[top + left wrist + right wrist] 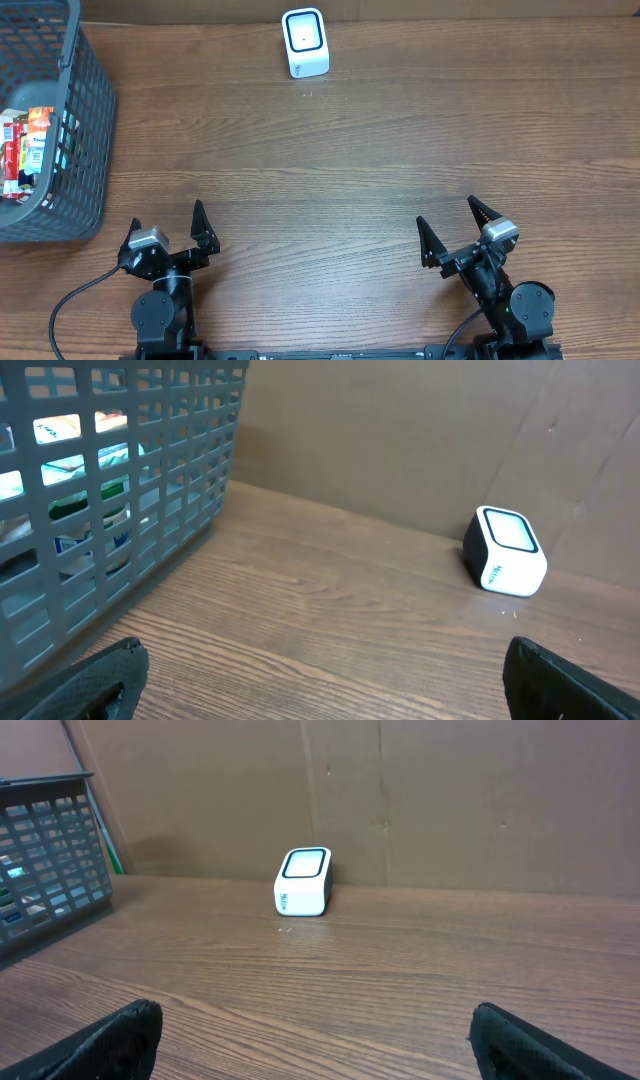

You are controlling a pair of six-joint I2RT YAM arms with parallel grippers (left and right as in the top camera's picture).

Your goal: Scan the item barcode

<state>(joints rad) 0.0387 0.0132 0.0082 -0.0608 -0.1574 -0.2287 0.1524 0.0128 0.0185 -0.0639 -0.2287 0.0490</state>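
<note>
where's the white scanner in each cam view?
Overhead: scanner top centre, at the far edge.
Left wrist: scanner right of centre, mid-height.
Right wrist: scanner just left of centre, mid-height.
Shared landmark: grey basket, left of the scanner in all three.

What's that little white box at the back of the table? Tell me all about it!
It is a small barcode scanner, a rounded white box, plastic by the look, with a glassy window framed in black on its slanted top. Small print on one side is too tiny to read. It stands upright near the back edge of the wooden table, touching nothing else.
</note>
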